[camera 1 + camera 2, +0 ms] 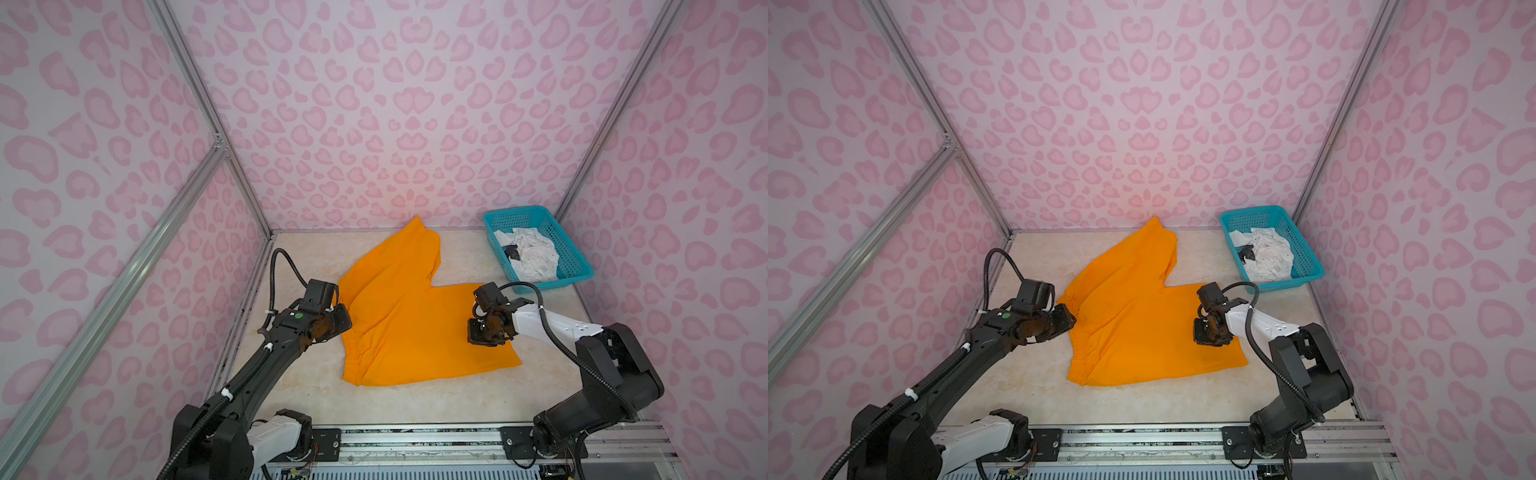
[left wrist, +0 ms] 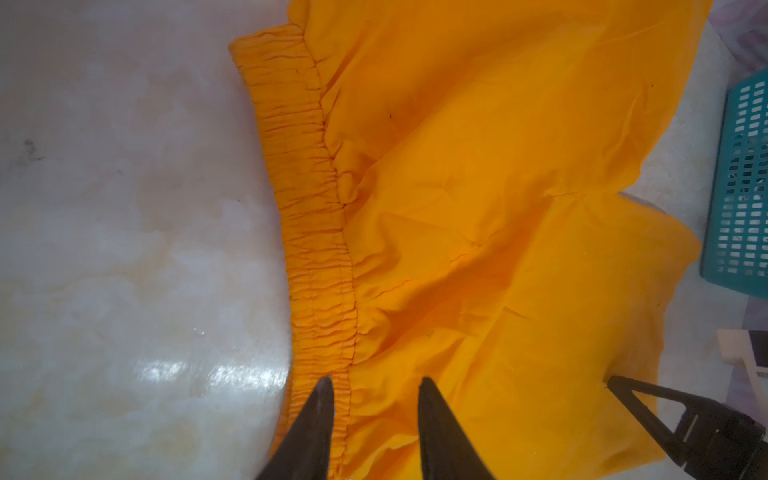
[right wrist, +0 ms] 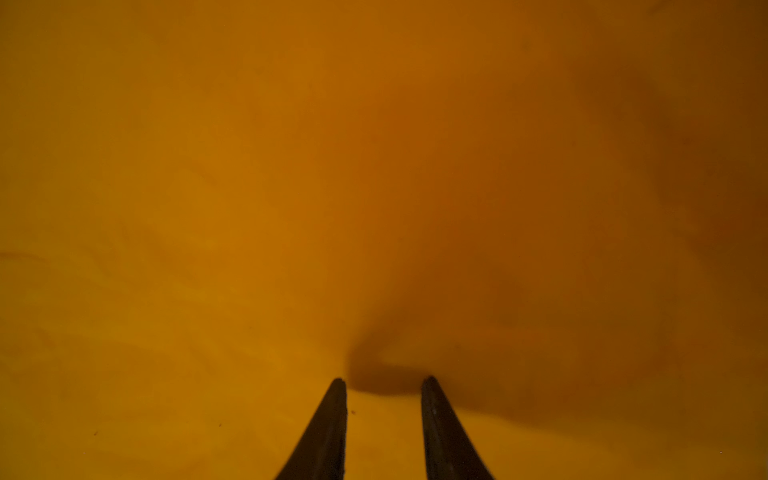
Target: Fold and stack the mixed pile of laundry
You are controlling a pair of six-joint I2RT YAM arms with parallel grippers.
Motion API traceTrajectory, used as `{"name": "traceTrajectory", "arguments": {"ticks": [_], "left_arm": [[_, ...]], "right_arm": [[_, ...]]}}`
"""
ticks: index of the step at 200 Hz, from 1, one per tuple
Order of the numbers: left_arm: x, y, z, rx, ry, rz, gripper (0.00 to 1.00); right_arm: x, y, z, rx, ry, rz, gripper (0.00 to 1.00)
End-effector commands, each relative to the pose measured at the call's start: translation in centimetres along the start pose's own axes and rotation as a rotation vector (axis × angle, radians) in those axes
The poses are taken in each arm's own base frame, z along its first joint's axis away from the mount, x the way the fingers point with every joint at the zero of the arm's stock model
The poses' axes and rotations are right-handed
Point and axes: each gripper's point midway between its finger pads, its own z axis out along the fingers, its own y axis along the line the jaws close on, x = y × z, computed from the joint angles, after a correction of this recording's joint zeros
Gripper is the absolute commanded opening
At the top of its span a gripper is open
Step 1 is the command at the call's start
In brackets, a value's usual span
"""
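Shorts [image 1: 407,316] are my job right now. The near edge of the worktop [image 1: 374,405] is bare. The orange shorts lie spread out in the middle of it. They are flat, but they are not folded yet. The stretchy waistband [image 2: 311,208] points to the left edge. One leg points to the right edge, and the other leg runs up to the far edge.

I think I am at the start of the first fold. Next, I think both pincers need to close on the cloth at the same time. Then they need to lift it and lay one half over the other. The cloth looks thin and floppy, so I think a small, firm pinch is best.

My left pincer [image 2: 376,384] is raised over the waistband. Its two fingers are a little way apart. One tip is over the waistband and one is over the smooth cloth beside it. I see nothing held in it.

My right pincer [image 3: 384,382] is down on the leg that points to the right edge. Its fingers are apart too. The tips press on the cloth, and a little bump of cloth sits between them.

In the far right corner is the teal basket [image 1: 515,211]. The white T-shirt [image 1: 530,253] lies crumpled inside it. Nothing is stacked yet.
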Motion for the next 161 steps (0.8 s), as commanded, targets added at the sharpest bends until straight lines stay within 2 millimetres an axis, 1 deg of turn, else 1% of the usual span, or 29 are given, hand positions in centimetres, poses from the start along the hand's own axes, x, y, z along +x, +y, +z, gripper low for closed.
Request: {"name": "traceTrajectory", "arguments": {"ticks": [1, 19, 36, 48, 70, 81, 100, 111, 119, 126, 138, 151, 152, 161], "left_arm": [[-3.2, -0.9, 3.2, 0.064, -0.066, 0.004, 0.28], [-4.3, -0.3, 6.0, 0.049, -0.044, -0.028, 0.19], [-5.4, -0.3, 7.7, 0.05, -0.037, -0.048, 0.16], [-6.2, 0.1, 8.7, 0.027, -0.032, -0.059, 0.13], [-7.6, 0.7, 10.3, 0.0, -0.006, -0.076, 0.07], [-7.9, 1.1, 11.1, -0.01, 0.014, -0.082, 0.06], [-8.3, 1.9, 11.7, -0.03, 0.03, -0.086, 0.05], [-8.4, 2.3, 11.8, -0.049, 0.031, -0.076, 0.05], [-8.2, 2.5, 11.7, -0.06, 0.035, -0.064, 0.05], [-8.0, 2.7, 11.6, -0.068, 0.042, -0.052, 0.05], [-7.6, 2.9, 11.4, -0.074, 0.054, -0.038, 0.04], [-6.8, 3.2, 11.3, -0.078, 0.073, -0.025, 0.03], [-6.8, 3.2, 11.2, -0.078, 0.073, -0.024, 0.03], [-6.1, 3.5, 11.2, -0.078, 0.084, -0.02, 0.03]], "right_arm": [[0.8, 0.1, 1.4, 0.009, 0.012, 0.031, 0.32], [2.2, -0.2, 2.0, 0.014, 0.043, 0.05, 0.32], [3.3, -0.4, 2.2, 0.008, 0.059, 0.069, 0.32], [4.2, -0.6, 2.1, 0.007, 0.069, 0.076, 0.31], [6.3, -0.7, 1.7, 0.014, 0.102, 0.076, 0.31], [7.3, -0.4, 1.3, 0.012, 0.109, 0.073, 0.31], [8.6, -0.1, 0.6, 0.008, 0.119, 0.07, 0.32], [8.8, 0.2, 0.2, -0.007, 0.12, 0.071, 0.32], [8.6, 0.2, -0.2, -0.014, 0.111, 0.067, 0.33], [7.9, 0.2, -0.7, -0.016, 0.096, 0.066, 0.34], [6.2, 0.6, -1.6, -0.036, 0.066, 0.058, 0.34], [3.0, 1.5, -3.1, -0.092, 0.0, 0.035, 0.36], [3.0, 1.5, -3.1, -0.092, 0.0, 0.035, 0.36], [0.1, 2.0, -4.3, -0.125, -0.062, 0.024, 0.36]]}}
